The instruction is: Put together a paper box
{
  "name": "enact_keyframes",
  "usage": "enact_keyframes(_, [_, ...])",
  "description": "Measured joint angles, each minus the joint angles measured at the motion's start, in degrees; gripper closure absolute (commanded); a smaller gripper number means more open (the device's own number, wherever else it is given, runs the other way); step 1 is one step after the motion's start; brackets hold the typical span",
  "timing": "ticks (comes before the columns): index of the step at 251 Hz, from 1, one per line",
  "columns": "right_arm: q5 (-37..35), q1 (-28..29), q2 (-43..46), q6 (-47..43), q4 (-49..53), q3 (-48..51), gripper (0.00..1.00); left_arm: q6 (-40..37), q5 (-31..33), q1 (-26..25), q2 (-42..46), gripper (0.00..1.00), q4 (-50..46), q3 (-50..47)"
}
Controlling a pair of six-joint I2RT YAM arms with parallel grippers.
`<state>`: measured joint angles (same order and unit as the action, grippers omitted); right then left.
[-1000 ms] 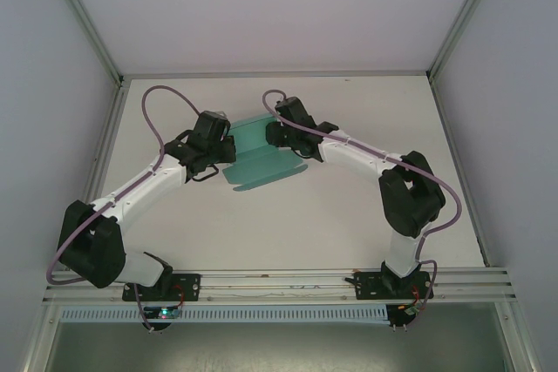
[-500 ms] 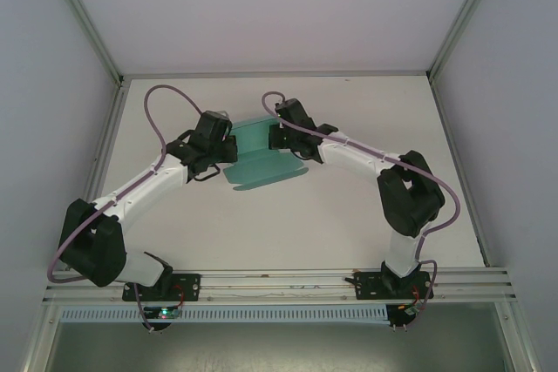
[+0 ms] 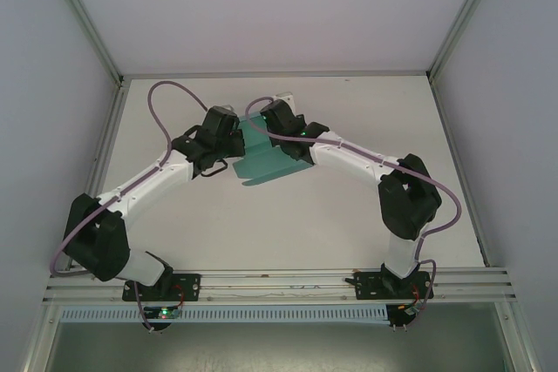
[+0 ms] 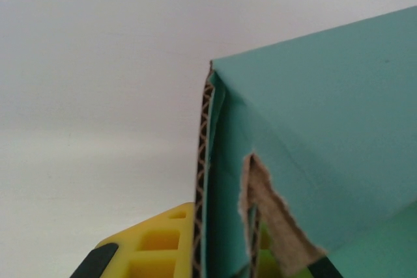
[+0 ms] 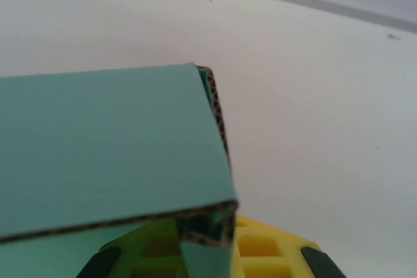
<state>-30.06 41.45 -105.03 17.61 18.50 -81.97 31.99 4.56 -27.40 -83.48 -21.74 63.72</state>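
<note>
Grips, at the left end effector (image 3: 227, 134), the 9 o'clock edge of the teal-green corrugated-card paper box (image 3: 272, 161). From the left wrist, shows yellow fingers (image 4: 153, 245) on either side of an upright wall, with the brown fluted edge running down between them. Reads as clamped on the card, not spread free.

Grips likewise at the right end effector (image 3: 266, 119), on the 3 o'clock edge of the paper box. From the right wrist, shows a folded corner tucked down between yellow fingers (image 5: 267, 249), again drawn in on card.

Further out, finds the paper box on the white table (image 3: 349, 215), a little toward 12 o'clock from the table's middle and between the two end effectors. Lies partly flat toward 6 o'clock, with panels lifted at the far side. Shows a torn brown patch (image 4: 277, 229) on the wall near the left fingers.

Looks roughly early to midway through: a wall or two raised and creased, but no closed shape yet. Leaves, on that reading, the remaining flaps to fold up, the corners to tuck in and the top to close.
</note>
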Motion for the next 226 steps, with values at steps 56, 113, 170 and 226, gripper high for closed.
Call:
enact_keyframes(56, [-2.25, 0.33, -1.29, -2.80, -1.73, -0.72, 1.00, 0.66, 0.04, 0.00, -0.87, 1.00, 0.17, 0.79])
enact_keyframes(113, [7.87, -1.88, 2.36, -1.64, -8.74, 5.42, 0.71, 0.55, 0.37, 0.17, -0.92, 1.00, -0.61, 0.81])
enact_keyframes(170, [27.08, -7.06, 8.07, 2.40, -18.82, 14.03, 0.27, -0.02, 1.14, 0.85, -0.66, 1.00, -1.90, 0.79])
enact_keyframes(226, [36.20, -7.28, 15.85, 3.23, -21.79, 18.34, 0.01, -1.62, 2.14, 1.64, -0.42, 1.00, -2.19, 0.76])
